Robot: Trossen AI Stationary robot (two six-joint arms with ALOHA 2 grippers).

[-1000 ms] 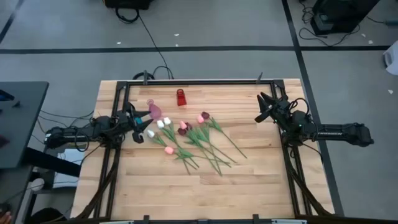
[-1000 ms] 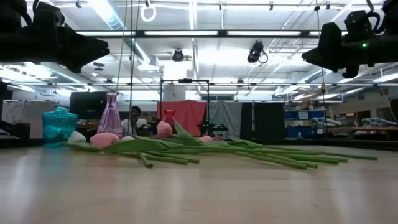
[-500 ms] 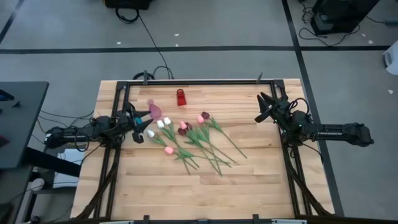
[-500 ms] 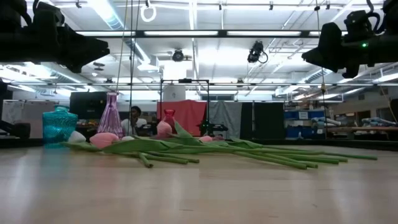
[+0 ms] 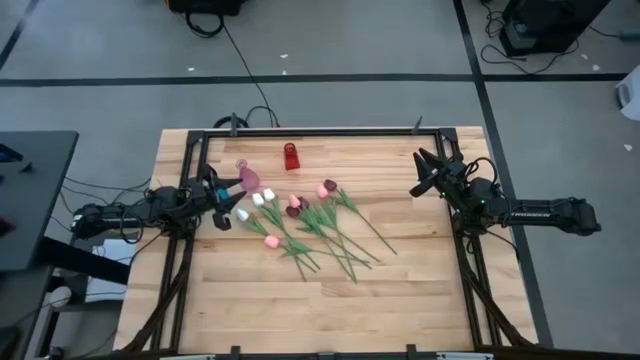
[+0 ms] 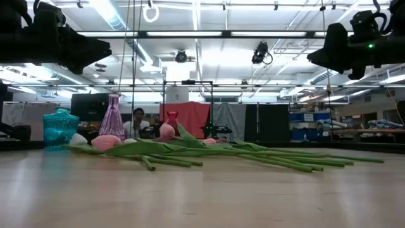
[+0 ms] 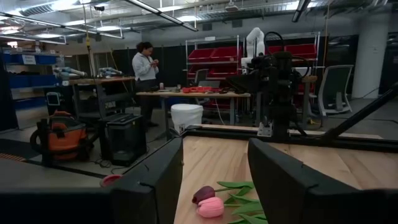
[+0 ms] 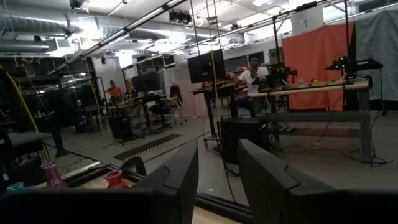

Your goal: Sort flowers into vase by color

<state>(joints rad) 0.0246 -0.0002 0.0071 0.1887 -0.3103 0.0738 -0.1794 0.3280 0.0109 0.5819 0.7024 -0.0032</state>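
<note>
I have the small artificial tulips with thin green stems point(image 5: 318, 222) lying in a loose fan on the pale wooden table point(image 5: 400, 290), with their pink, white and dark maroon heads pointing toward the vases and their stems trailing away from them. My landmark is the small red vase point(image 5: 290, 156): the flower pile lies just on the near side of it, and the tall pink glass vase point(image 5: 249, 178) stands beside it, toward my left arm. A teal glass jar point(image 6: 61, 128) shows in the low view, next to the pink one.

My left gripper point(image 5: 226, 199) hangs beside the pink vase, close to the white heads, fingers parted with a clear gap and nothing between them. My right gripper point(image 5: 426, 174) waits well apart from the red vase, out past the flower stems, fingers likewise parted and empty.

I judge these flowers very light, with stems that flex and heads that would crush or slip under a hard pinch. The stems overlap, so lifting one may drag its neighbours. I would pinch a stem just below the head on an outlying flower, such as the pink one point(image 5: 270, 242) on the edge of the pile farthest from the red vase.
</note>
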